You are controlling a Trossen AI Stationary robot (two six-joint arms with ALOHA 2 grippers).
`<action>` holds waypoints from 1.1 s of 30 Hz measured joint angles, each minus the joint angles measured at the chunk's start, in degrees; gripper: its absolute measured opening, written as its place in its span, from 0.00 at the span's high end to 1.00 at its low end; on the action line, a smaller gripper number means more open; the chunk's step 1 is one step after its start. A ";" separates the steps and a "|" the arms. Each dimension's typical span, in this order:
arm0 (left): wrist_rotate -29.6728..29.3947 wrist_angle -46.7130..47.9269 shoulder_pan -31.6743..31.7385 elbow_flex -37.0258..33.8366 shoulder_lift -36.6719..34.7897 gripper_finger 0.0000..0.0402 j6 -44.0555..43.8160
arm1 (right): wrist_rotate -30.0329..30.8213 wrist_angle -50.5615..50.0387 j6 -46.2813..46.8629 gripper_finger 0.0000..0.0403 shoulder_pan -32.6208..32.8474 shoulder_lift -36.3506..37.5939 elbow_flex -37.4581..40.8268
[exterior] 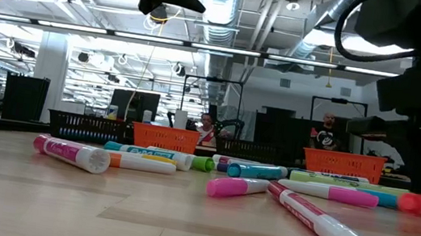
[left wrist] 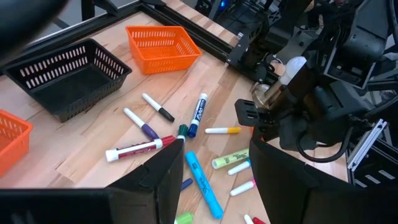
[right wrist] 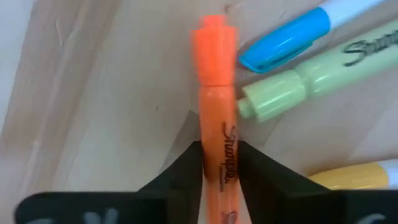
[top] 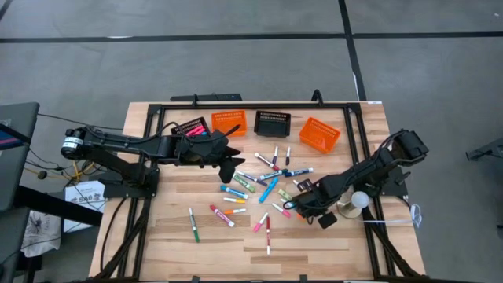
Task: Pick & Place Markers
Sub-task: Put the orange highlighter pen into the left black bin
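Grey floor surrounds a pale wooden table (top: 157,236) with a black frame along its far edge. Beyond it, the low view shows a lit workshop where a person sits at a desk. At the far left of the table a black basket (top: 191,127) holds pink-capped markers, and the left gripper (top: 229,169) hovers just in front of it, its fingers (left wrist: 155,180) spread with nothing between them. Next along the far edge stand an orange basket (top: 229,121), an empty black basket (top: 272,123) and another orange basket (top: 319,134). The markers (top: 267,185) lie scattered over the middle of the table, a few well apart toward the near edge. Among them, on the right, the right gripper (top: 302,195) is down at the table; its fingers (right wrist: 186,171) pinch an orange marker (right wrist: 214,81) by the barrel. That marker lies on the wood, touching a green one (right wrist: 292,87), with a blue-capped one (right wrist: 286,37) just beside.
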State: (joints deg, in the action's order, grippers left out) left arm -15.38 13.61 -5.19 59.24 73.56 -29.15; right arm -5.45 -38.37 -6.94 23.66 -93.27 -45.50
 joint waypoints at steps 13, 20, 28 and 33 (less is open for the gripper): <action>0.00 0.00 0.00 0.00 0.00 0.55 0.00 | -1.28 -10.78 0.95 0.85 0.34 -0.31 -5.97; 0.00 0.00 0.00 0.00 0.00 0.55 0.37 | -3.83 -14.40 0.96 0.86 0.37 -0.24 -11.69; 0.00 -0.01 0.00 0.00 0.00 0.55 0.39 | -7.51 -13.71 0.91 0.87 0.22 -0.11 -18.37; 0.07 -0.81 0.00 0.00 0.00 0.55 0.41 | -9.82 -10.17 0.47 0.87 -0.68 -0.07 -20.59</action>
State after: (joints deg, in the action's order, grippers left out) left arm -15.31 12.80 -5.19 59.24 73.56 -28.73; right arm -15.27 -48.54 -6.47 22.98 -93.34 -66.09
